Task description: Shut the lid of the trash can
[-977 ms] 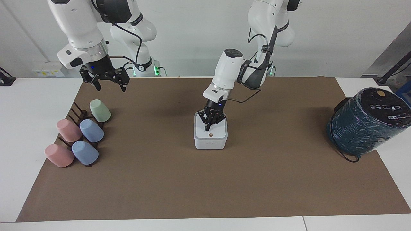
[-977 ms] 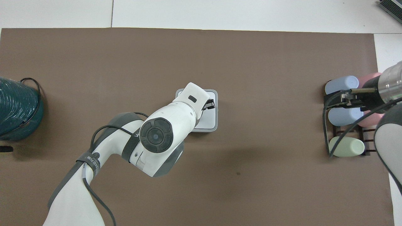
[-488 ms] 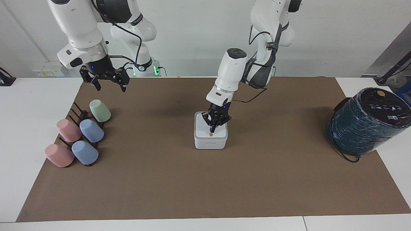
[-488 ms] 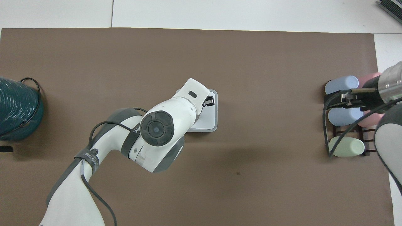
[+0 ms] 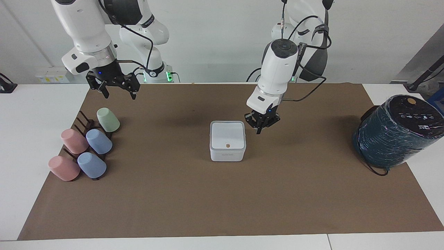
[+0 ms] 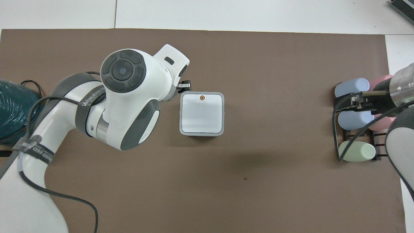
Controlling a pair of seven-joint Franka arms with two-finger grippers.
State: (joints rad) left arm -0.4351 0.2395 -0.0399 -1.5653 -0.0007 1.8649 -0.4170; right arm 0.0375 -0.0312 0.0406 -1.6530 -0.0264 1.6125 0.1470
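The white square trash can [image 5: 227, 152] stands mid-mat, also in the overhead view [image 6: 184, 113]. Its lid [image 5: 227, 136] lies flat on top with the orange dot up, as the overhead view [image 6: 201, 113] shows too. My left gripper [image 5: 259, 131] hangs shut and empty well above the mat beside the can, toward the left arm's end, clear of the lid; only its tip shows in the overhead view [image 6: 186, 85]. My right gripper [image 5: 118, 93] waits open and empty, raised over the mat's edge by the cup rack [image 6: 354, 102].
A dark rack [image 5: 83, 125] holds several pastel cups at the right arm's end of the table. A large dark teal wrapped cylinder [image 5: 395, 133] with a black cable lies at the left arm's end, also in the overhead view [image 6: 16, 113].
My left gripper has lifted off the lid and swung toward the left arm's end of the table. The lid stays flat on the can. The right arm has not moved.
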